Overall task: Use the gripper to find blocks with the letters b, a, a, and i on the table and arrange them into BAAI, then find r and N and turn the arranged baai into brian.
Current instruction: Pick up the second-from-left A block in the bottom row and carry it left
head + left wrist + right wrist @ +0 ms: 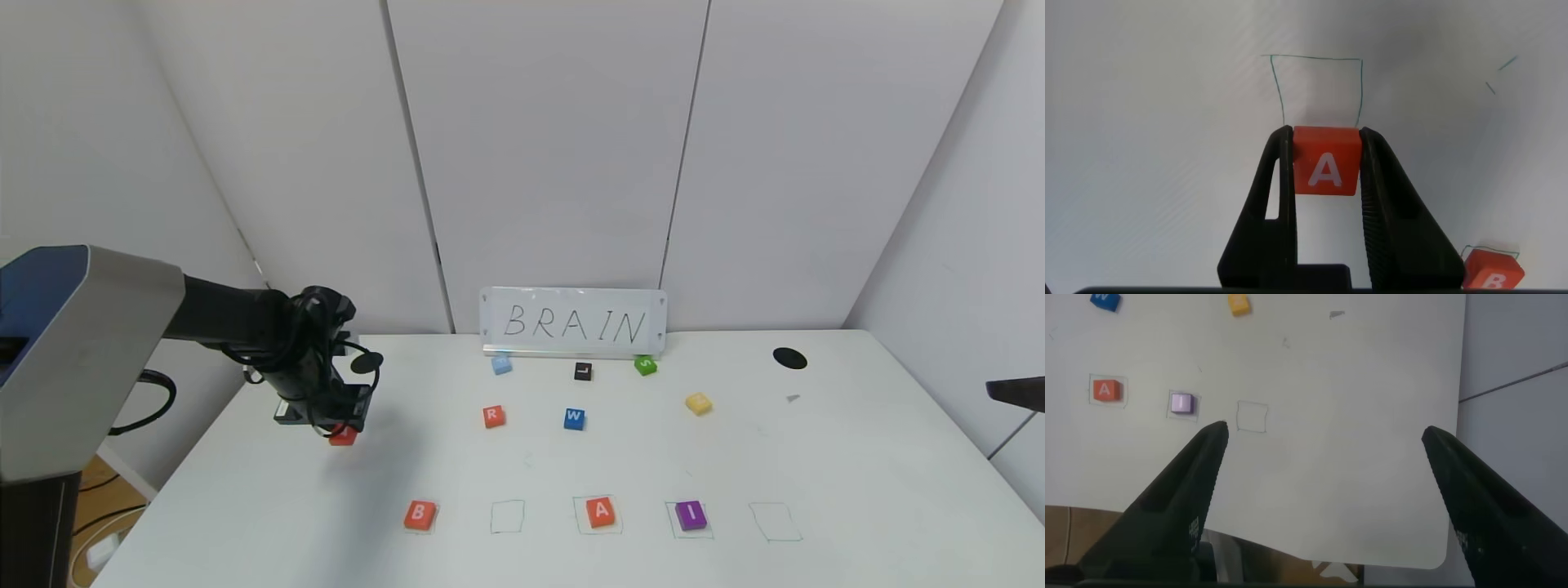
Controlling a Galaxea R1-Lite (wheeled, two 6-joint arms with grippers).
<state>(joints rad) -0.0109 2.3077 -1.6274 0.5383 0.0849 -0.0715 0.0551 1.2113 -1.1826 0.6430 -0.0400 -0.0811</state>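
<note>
Two black fingers (1278, 204) of the left gripper (1325, 175) clamp a small orange-red square A block (1325, 161) by opposite flat sides; looks light, rigid, likely slick

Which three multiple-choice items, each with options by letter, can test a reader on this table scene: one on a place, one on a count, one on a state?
1. Where is the purple I block?
A. in the front row, right of an A block
B. beside the BRAIN sign
C. in the left gripper

2. How many drawn squares in the front row hold no block?
A. none
B. two
C. four

3. What is the state of the left gripper?
A. open above the table
B. shut on nothing
C. shut on the second A block

Key:
1 A: the head view shows I in its outline right of A.
2 B: the outlines right of the B block and right of I are bare.
3 C: the left wrist view shows the jaws pressing both sides of the A.
</note>
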